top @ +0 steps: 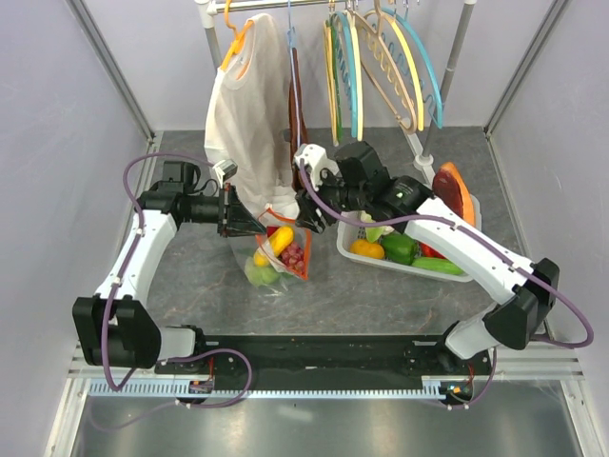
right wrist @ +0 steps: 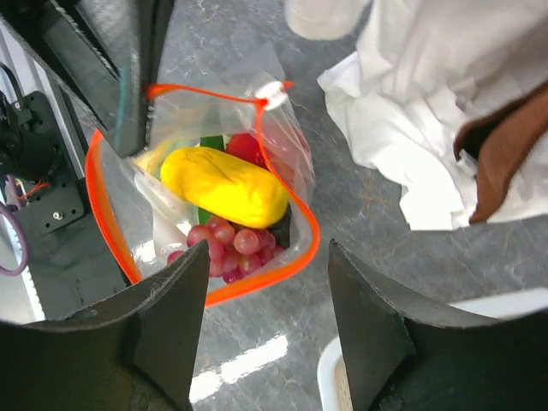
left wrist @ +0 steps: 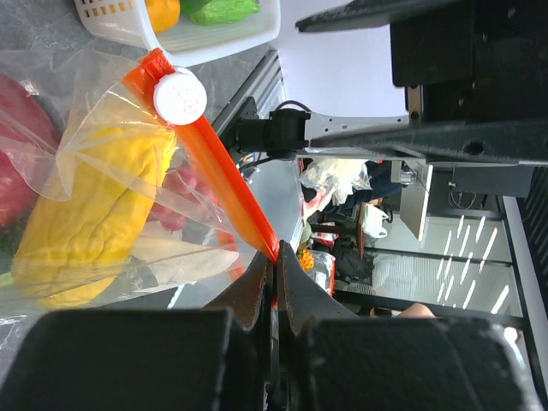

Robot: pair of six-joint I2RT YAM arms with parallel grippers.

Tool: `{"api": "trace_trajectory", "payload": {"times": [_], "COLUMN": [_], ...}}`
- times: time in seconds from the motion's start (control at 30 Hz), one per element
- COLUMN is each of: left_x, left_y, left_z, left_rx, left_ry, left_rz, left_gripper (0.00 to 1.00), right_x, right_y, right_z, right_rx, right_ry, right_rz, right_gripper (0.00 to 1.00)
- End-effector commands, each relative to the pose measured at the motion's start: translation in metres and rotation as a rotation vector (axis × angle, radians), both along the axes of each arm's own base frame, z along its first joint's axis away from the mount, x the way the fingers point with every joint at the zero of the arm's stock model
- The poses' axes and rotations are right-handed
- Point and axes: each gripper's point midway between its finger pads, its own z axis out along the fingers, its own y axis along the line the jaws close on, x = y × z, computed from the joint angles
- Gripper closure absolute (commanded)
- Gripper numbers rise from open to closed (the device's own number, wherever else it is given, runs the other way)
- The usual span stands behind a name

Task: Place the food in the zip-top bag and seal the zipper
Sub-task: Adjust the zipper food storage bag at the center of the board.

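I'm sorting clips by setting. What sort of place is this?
Likely a robotics lab cell, not a home: plain white panel walls, a rail of coloured clothes hangers and a white slotted basket of toy vegetables.

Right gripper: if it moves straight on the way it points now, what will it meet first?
Probably the bag: the open right gripper points into its wide mouth, so it would meet the grapes or the yellow food inside, perhaps brushing the orange zipper first. Depth is unclear.
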Motion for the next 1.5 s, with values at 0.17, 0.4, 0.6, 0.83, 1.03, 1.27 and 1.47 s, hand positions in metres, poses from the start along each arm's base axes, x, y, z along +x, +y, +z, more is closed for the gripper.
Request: {"api": "trace_trajectory", "payload": {"times": [0.17, 0.4, 0.6, 0.83, 1.03, 1.27, 1.47], "left_x": [-0.018, -0.023, -0.027, -0.029, -0.032, -0.031, -0.007], "left_y": [-0.001, -0.002, -0.003, -0.004, -0.004, -0.004, 0.019], "left_z": [0.016, 0.016, 0.020, 0.028, 0.031, 0.033, 0.063], "left_rx": [-0.052, -0.059, -0.076, -0.105, -0.123, -0.118, -0.057], "left_ry": [-0.049, -0.056, -0.061, -0.067, -0.071, -0.137, -0.394], "left_rz": [-0.042, -0.057, -0.071, -0.088, -0.100, -0.110, -0.026], "left_gripper": [0.98, 0.98, 0.98, 0.98, 0.98, 0.83, 0.44], "right_x": [0.010, 0.012, 0.012, 0.010, 0.016, 0.008, -0.035], "right_y": [0.038, 0.051, 0.065, 0.071, 0.072, 0.070, 0.055], "right_z": [-0.001, -0.018, -0.021, -0.030, -0.036, -0.005, 0.082], "right_rx": [-0.045, -0.081, -0.068, -0.053, -0.065, -0.018, 0.177], "right_ry": [-0.109, -0.113, -0.100, -0.125, -0.124, -0.161, -0.305], "right_rz": [0.055, 0.056, 0.069, 0.118, 0.095, 0.148, 0.344], "right_gripper": [0.38, 0.37, 0.38, 0.42, 0.69, 1.00, 1.00]}}
